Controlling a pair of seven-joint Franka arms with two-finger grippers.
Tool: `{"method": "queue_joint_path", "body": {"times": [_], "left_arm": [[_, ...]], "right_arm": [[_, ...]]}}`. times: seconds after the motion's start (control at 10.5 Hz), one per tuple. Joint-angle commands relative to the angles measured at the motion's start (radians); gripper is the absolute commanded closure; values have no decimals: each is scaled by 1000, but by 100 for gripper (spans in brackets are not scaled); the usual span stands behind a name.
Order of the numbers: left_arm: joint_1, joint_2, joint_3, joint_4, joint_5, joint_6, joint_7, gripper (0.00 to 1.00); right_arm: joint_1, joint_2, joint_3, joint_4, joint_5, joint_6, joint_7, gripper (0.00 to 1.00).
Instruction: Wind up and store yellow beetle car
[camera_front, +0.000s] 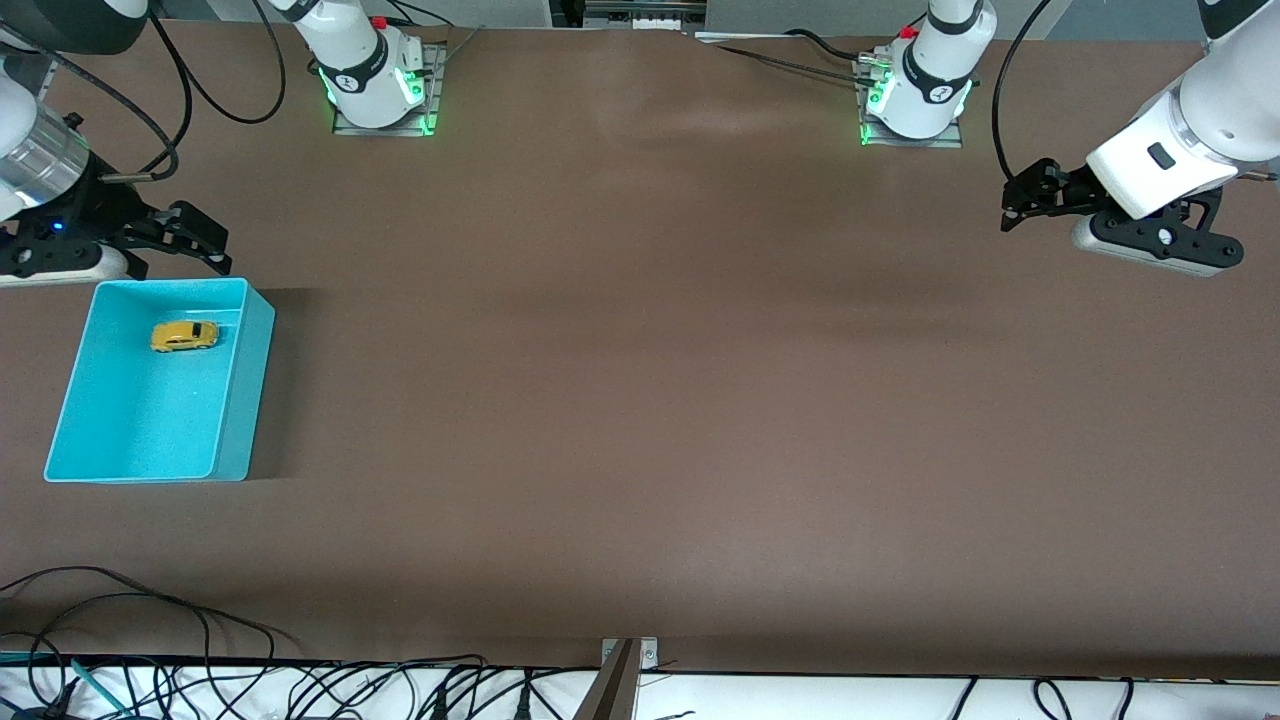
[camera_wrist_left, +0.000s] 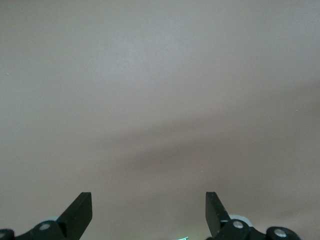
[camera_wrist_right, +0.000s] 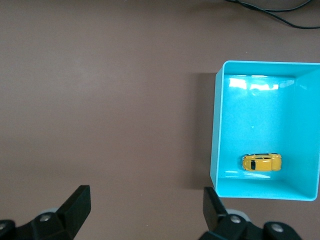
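The yellow beetle car (camera_front: 184, 335) lies inside the turquoise bin (camera_front: 245, 400) at the right arm's end of the table, near the bin's wall closest to the robots. It also shows in the right wrist view (camera_wrist_right: 261, 162) inside the bin (camera_wrist_right: 216, 135). My right gripper (camera_front: 205, 243) is open and empty, up in the air over the table beside the bin's robot-side edge; in the right wrist view (camera_wrist_right: 146, 202) only bare table lies between its fingers. My left gripper (camera_front: 1015, 205) is open and empty over bare table at the left arm's end, as the left wrist view (camera_wrist_left: 148, 207) shows.
The brown table (camera_front: 640, 400) stretches between the two arms. Cables (camera_front: 120, 610) lie along the table edge nearest the front camera. The arm bases (camera_front: 380, 90) stand at the robots' edge.
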Motion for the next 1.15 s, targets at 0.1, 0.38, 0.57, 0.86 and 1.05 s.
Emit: {"method": "queue_joint_path", "body": {"times": [0.1, 0.38, 0.57, 0.86, 1.05], "left_arm": [[-4, 5, 3, 25, -12, -23, -11, 0], [-4, 5, 1, 25, -12, -23, -11, 0], [-4, 5, 1, 25, -12, -23, -11, 0], [-4, 5, 3, 25, -12, -23, -11, 0], [-4, 5, 3, 25, -14, -23, -11, 0]], "right_arm": [[37, 6, -11, 60, -38, -73, 96, 0], [36, -4, -9, 58, -36, -142, 99, 0], [36, -56, -12, 51, -33, -200, 98, 0], [34, -67, -14, 55, -26, -236, 131, 0], [33, -62, -30, 61, -26, -243, 167, 0]]}}
